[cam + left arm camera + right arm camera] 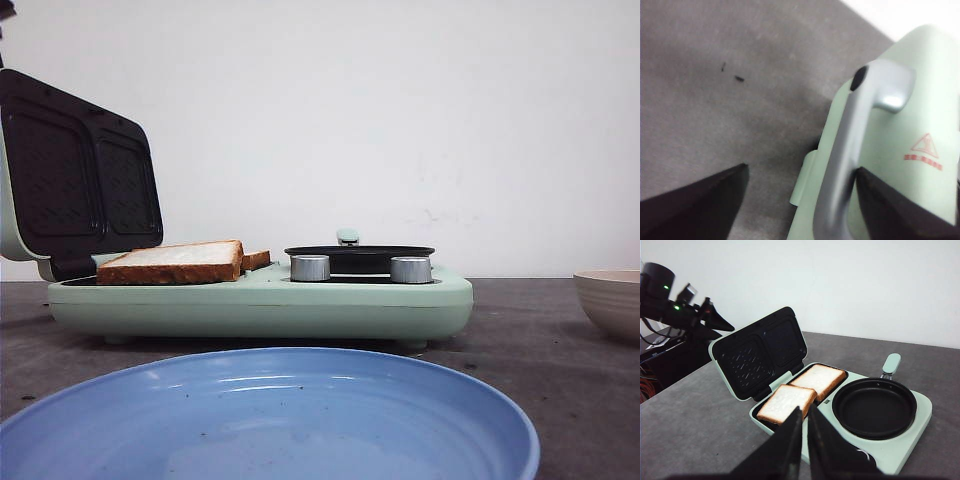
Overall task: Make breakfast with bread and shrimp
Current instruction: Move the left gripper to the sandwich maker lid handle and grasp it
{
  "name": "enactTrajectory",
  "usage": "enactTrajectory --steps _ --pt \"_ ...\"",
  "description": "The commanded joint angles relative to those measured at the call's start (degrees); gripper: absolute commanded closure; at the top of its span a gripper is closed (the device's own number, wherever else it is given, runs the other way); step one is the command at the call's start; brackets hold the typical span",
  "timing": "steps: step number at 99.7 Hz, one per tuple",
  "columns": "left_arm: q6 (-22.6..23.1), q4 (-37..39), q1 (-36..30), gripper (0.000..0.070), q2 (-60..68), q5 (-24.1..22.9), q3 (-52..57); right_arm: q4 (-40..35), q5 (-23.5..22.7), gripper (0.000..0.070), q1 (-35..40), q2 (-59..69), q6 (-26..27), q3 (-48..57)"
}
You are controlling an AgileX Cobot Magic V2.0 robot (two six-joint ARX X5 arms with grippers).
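So my left fingers (800, 200) are spread apart, one on each side of the silver handle (850, 150) on the back of the lid (75, 170), not squeezing it as far as I can tell. The lid stands open and near upright at the left end of the cooker (260, 300). I reckon the step in hand is working that lid, most likely shutting it over the bread. To do it well I'd get the handle deep between the fingers, close firmly, then swing it along the hinge's arc instead of pushing straight down, so the cooker doesn't skid on the desk (540, 330).

The bread (802, 392) is two slices lying flat side by side in the cooker's left half. To their right is the empty black pan (874, 407). No shrimp showing anywhere.

My right fingers (802, 450) are together with just a sliver between them, holding nothing, hanging above the cooker's near side.

Only the right wrist view shows both slices properly and the pan's inside. Only the front view shows the blue plate (270, 420) at the desk's near edge and a beige bowl (610, 300) at the right edge. Only the left wrist view shows the handle.
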Motion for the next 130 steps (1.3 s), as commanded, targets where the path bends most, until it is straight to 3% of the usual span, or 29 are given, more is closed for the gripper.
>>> enactTrajectory --steps 1,23,35,41,53,67,97,101,117,130 --pt "0.0 0.0 0.2 0.0257 1.3 0.2 1.5 0.4 0.0 0.0690 0.3 0.1 0.6 0.4" --pt "-0.2 0.9 0.2 0.0282 2.5 1.0 1.5 0.4 0.1 0.0690 0.3 0.1 0.7 0.4" --pt "-0.2 0.9 0.2 0.0503 2.6 2.3 1.5 0.5 0.7 0.0690 0.3 0.1 0.7 0.4" --pt "-0.2 1.2 0.1 0.0544 2.6 3.5 1.5 0.5 1.7 0.0690 0.3 0.1 0.7 0.4" --pt "-0.4 1.3 -0.4 0.0529 2.7 3.7 1.5 0.7 1.8 0.0690 0.3 0.1 0.9 0.4" --pt "-0.4 1.3 -1.4 0.0386 3.0 3.7 1.4 0.9 1.8 0.0690 0.3 0.1 1.1 0.4" --pt "-0.4 1.5 -3.0 0.0398 3.2 3.6 1.4 0.8 1.5 0.0690 0.3 0.1 2.2 0.4" --pt "-0.4 1.5 -3.0 0.0428 3.2 3.6 1.4 0.8 1.5 0.0690 0.3 0.1 2.2 0.4" --pt "-0.4 1.4 -3.3 0.0697 3.2 3.7 1.4 0.8 1.5 0.0690 0.3 0.1 2.6 0.4" --pt "-0.4 1.5 -3.8 0.0700 3.2 3.9 1.4 0.8 1.5 0.0690 0.3 0.1 2.6 0.4"
